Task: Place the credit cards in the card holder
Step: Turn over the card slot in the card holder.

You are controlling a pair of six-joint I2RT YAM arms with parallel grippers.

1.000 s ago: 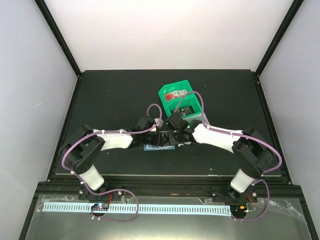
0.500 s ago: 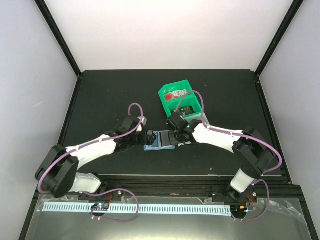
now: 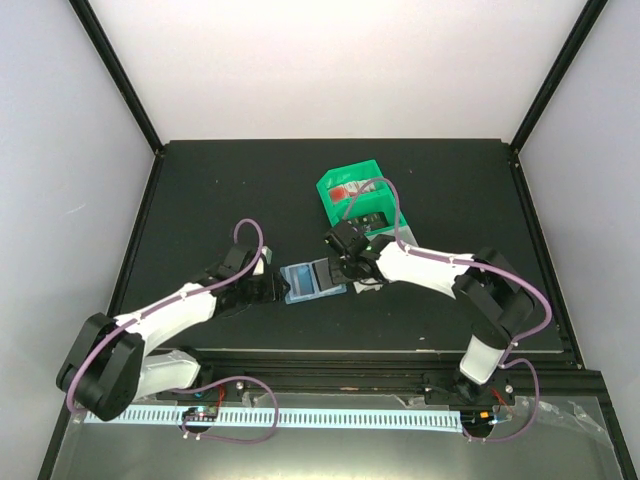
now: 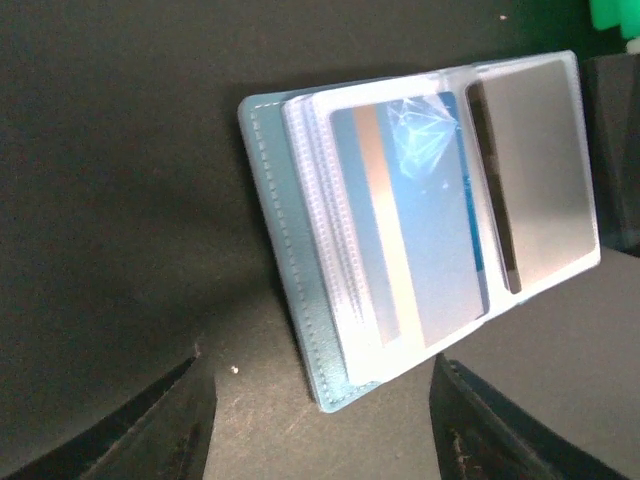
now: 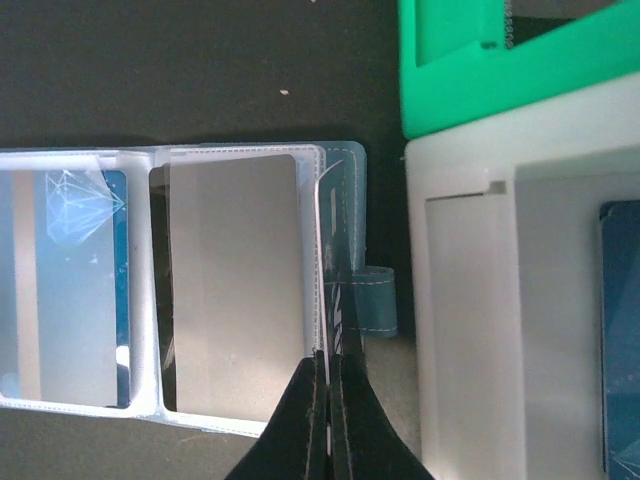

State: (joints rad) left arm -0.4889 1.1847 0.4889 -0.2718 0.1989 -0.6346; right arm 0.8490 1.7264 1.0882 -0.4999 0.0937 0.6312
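The right gripper (image 5: 326,375) has its fingers pressed together on a thin clear sleeve seen edge-on, standing upright at the right-hand side of the open card holder (image 5: 345,168), just beside the small closing tab (image 5: 376,300). The left gripper (image 4: 320,385) hangs low in front of the holder's other end with its fingers apart and nothing between them.

The holder lies open on the dark table (image 3: 220,190) between the two grippers, teal cover down and clear sleeves fanned upward. One sleeve holds a blue card (image 4: 420,220) with a tan stripe and a pale diamond-shaped mark. The sleeve next to it shows a flat grey rectangle (image 5: 235,285) (a card or only a grey backing, I cannot tell which).

Just to the right of the holder in the right wrist view sits a white bin (image 5: 470,300), close to the tab but apart from it, with a blue card (image 5: 620,330) lying at its far edge. A green bin (image 5: 500,70) touches the white one. From above, a red-and-white card (image 3: 350,190) and something dark lie in the green bin.
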